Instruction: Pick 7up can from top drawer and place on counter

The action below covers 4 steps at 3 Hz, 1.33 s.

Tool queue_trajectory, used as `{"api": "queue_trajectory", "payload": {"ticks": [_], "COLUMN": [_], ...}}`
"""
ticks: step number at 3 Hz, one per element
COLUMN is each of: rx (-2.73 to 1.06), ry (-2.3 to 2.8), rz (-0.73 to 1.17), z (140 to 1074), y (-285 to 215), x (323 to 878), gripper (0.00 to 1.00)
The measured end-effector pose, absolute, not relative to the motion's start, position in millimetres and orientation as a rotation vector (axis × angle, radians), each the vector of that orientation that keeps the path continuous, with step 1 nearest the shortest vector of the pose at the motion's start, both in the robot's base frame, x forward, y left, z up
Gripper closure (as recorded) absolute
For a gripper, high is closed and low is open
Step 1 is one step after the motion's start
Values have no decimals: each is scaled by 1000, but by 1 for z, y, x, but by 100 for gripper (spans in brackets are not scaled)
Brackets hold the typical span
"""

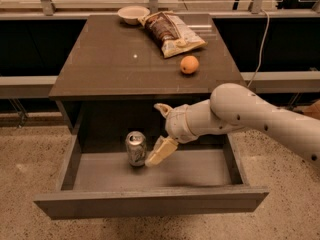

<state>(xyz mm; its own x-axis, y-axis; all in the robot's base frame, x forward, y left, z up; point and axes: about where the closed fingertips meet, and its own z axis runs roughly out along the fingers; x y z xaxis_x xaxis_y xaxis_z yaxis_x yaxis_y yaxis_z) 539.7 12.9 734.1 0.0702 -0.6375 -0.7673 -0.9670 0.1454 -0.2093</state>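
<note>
The 7up can (136, 147) stands upright on the floor of the open top drawer (150, 204), left of its middle. My gripper (157, 132) is inside the drawer just right of the can, open. One cream finger (160, 152) reaches down beside the can's base and the other finger (162, 108) points up under the counter edge. Nothing is held. The counter (115, 59) is the dark glossy cabinet top above the drawer.
On the counter lie a chip bag (172, 32), an orange (189, 64) near the right edge and a white bowl (133, 14) at the back. My white arm (250, 115) comes in from the right over the drawer's right side.
</note>
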Motion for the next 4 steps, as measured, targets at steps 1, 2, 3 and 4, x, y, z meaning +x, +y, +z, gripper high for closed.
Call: {"api": "queue_trajectory", "payload": {"ticks": [1,2,3,4], "rx": [-1569,-1574,-1564,-1546], "ry": [1624,1599,1593,1580], "rz": [648,740,805,844], "z": [711,693,678,673], "y": [32,58,74,78], "x": [547,549,552,553], "gripper": [0,18,40,63]}}
